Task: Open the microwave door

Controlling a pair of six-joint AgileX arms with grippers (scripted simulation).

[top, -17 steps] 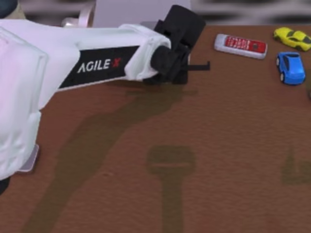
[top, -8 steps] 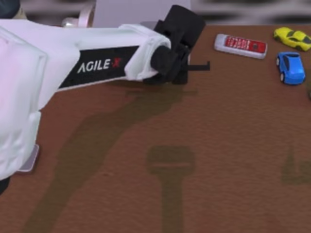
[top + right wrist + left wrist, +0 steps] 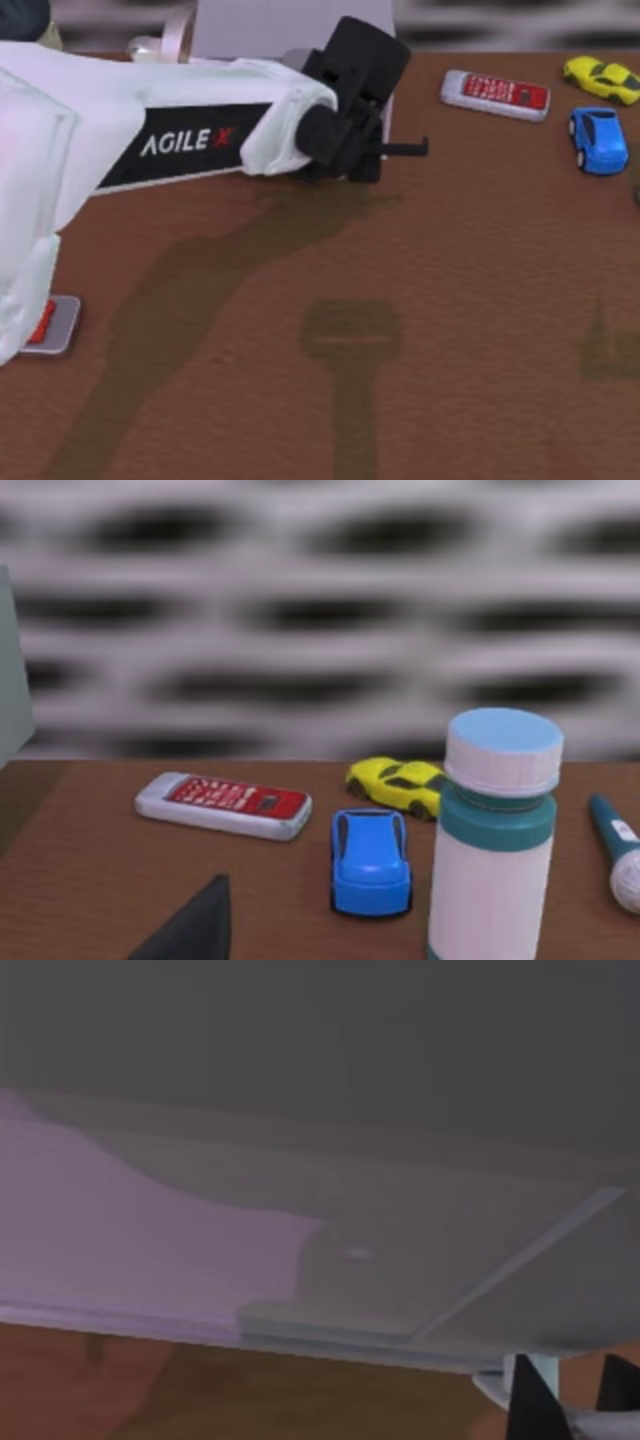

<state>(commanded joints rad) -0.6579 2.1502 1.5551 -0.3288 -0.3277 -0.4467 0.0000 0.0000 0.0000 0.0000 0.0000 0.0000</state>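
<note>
Left pincer (image 3: 385,150) above brown table (image 3: 450,300)

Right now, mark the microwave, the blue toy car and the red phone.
microwave (image 3: 290,25), top view, on its pale top panel behind the left arm.
blue toy car (image 3: 370,860), right wrist view, on its roof.
red phone (image 3: 497,94), top view, on its red face.

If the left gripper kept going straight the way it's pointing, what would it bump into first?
Probably the microwave. The left gripper already sits against its front at the table's far edge, and the left wrist view is filled by the microwave door. Exact contact is hard to judge.
</note>
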